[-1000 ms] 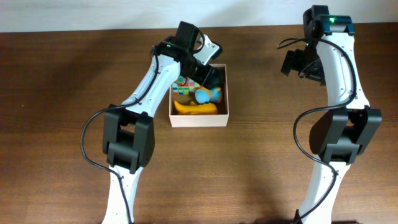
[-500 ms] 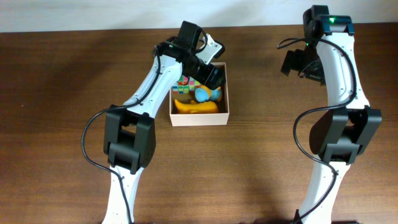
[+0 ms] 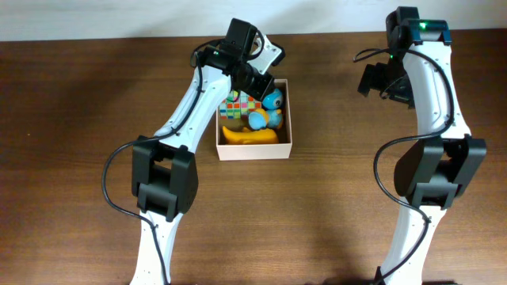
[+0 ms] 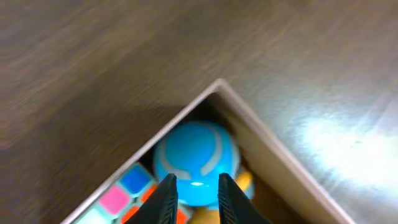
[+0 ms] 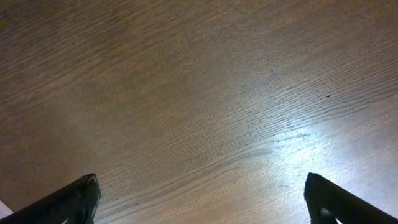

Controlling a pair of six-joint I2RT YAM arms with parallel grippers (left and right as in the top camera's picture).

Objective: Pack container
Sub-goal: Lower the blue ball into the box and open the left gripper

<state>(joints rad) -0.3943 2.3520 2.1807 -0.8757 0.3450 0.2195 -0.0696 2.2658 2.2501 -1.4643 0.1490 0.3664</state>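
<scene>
The container (image 3: 253, 152), a shallow white-walled box, sits on the wooden table. It holds a round blue toy (image 3: 272, 100) in its far right corner, a many-coloured cube (image 3: 240, 105), a second blue toy (image 3: 261, 120) and a yellow banana-shaped toy (image 3: 249, 136). My left gripper (image 3: 257, 85) hovers over the container's far edge. In the left wrist view its fingers (image 4: 166, 199) stand close together with nothing between them. The blue toy (image 4: 196, 158) lies below them, beside the cube (image 4: 124, 193) and the container's corner wall (image 4: 273, 149). My right gripper (image 5: 202, 199) is open over bare wood.
The right arm (image 3: 380, 79) is raised at the table's far right, well away from the container. Dark wooden tabletop (image 3: 356, 198) surrounds the box on all sides. A pale wall edge runs along the table's far side.
My left gripper has pulled back from inside the container toward its far edge, and its jaws have gone from wide to nearly together. The round blue toy now shows uncovered. The right arm is still.
</scene>
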